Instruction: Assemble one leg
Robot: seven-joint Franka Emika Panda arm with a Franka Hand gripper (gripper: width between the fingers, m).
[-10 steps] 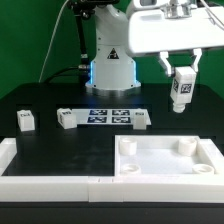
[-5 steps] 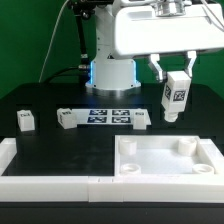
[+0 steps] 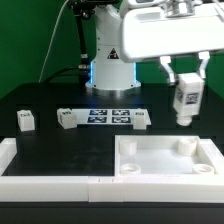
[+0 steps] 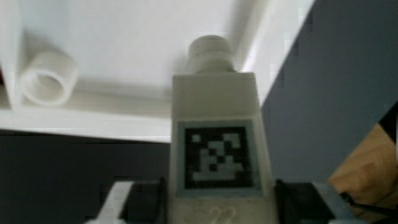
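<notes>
My gripper (image 3: 186, 82) is shut on a white leg (image 3: 186, 101) with a black-and-white tag, held upright in the air above the far right corner of the large white tray-like piece (image 3: 150, 165). In the wrist view the leg (image 4: 217, 120) sits between my fingers (image 4: 146, 205), its peg end pointing toward the tray's rim (image 4: 125, 110) beside a round corner post (image 4: 45, 78). Three other legs stand on the table: one at the exterior view's left (image 3: 25, 121), one nearer the middle (image 3: 65, 118), one by the marker board (image 3: 141, 119).
The marker board (image 3: 108, 117) lies in front of the robot base (image 3: 110, 65). A white rail (image 3: 40, 178) runs along the table's front and left side. The tray has round posts in its corners (image 3: 183, 146).
My gripper with the leg swung toward the exterior view's left and then back right, and now hangs slightly lower, closer above the tray's far right corner.
</notes>
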